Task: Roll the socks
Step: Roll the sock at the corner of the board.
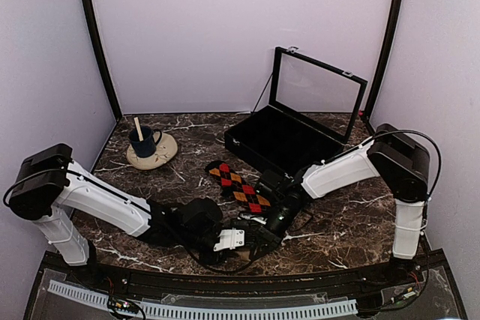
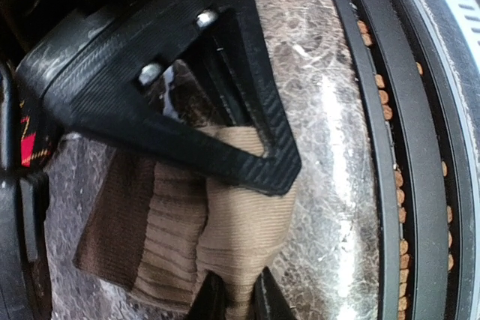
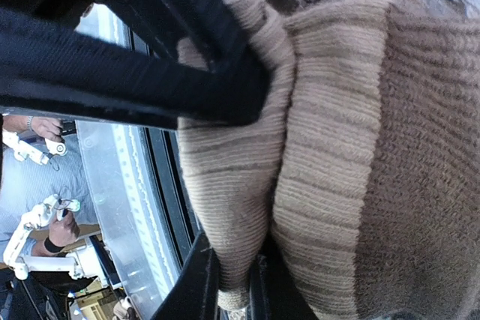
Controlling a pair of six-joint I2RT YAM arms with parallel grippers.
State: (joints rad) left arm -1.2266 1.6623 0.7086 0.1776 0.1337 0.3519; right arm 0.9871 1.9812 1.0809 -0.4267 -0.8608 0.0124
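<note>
The tan-brown ribbed sock (image 2: 240, 215) lies folded on the marble near the table's front edge; it also fills the right wrist view (image 3: 345, 148). My left gripper (image 2: 234, 301) is shut, pinching one fold of it. My right gripper (image 3: 234, 290) is shut on another fold of the same sock, close beside the left one. In the top view both grippers, the left (image 1: 238, 236) and the right (image 1: 264, 224), meet over the sock and hide it. The black argyle sock (image 1: 240, 189) lies flat just behind them, under the right wrist.
A blue mug with a wooden stick (image 1: 144, 140) stands on a beige saucer at the back left. An open black box with a raised glass lid (image 1: 289, 136) stands at the back right. The black front rail (image 2: 405, 185) runs close beside the sock.
</note>
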